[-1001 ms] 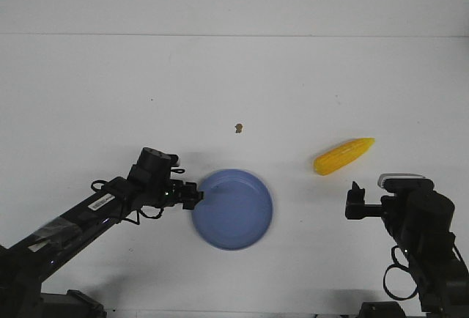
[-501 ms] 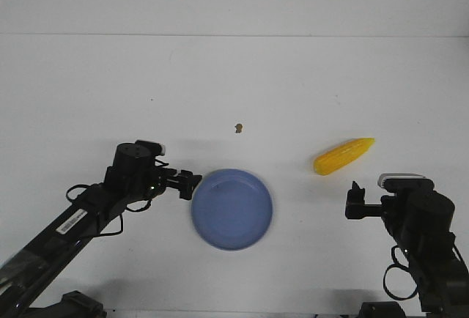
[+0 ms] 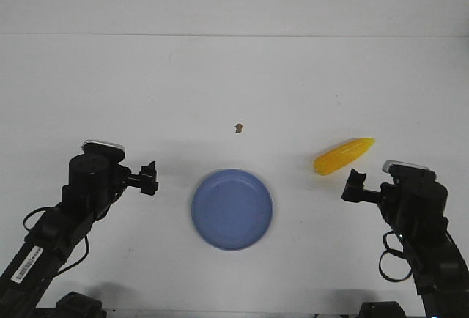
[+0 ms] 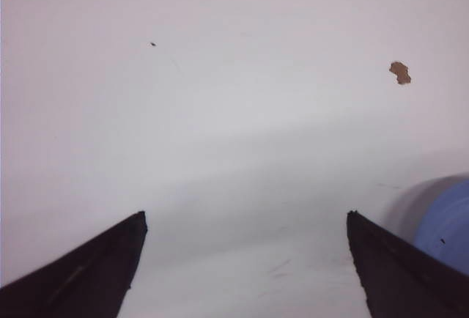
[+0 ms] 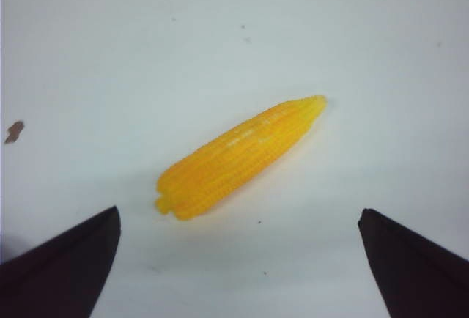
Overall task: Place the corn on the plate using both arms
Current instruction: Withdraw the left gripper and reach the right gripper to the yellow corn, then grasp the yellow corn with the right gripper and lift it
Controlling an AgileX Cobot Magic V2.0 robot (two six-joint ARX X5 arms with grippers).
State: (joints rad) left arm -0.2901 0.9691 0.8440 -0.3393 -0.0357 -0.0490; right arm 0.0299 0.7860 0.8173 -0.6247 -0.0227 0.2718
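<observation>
The yellow corn (image 3: 343,156) lies on the white table at the right, its pointed tip toward the far right; it also shows in the right wrist view (image 5: 240,155). The periwinkle-blue plate (image 3: 232,209) sits empty at the front middle; its rim shows in the left wrist view (image 4: 448,226). My right gripper (image 3: 355,186) is open and empty, just in front of the corn and apart from it. My left gripper (image 3: 149,177) is open and empty, to the left of the plate with a gap between them.
A tiny brown speck (image 3: 238,127) lies on the table beyond the plate; it also shows in the left wrist view (image 4: 399,72). The table's far edge meets a white wall.
My left gripper has drawn back to the left, away from the plate's left rim, and the arm has folded in. My right gripper has edged slightly toward the corn.
</observation>
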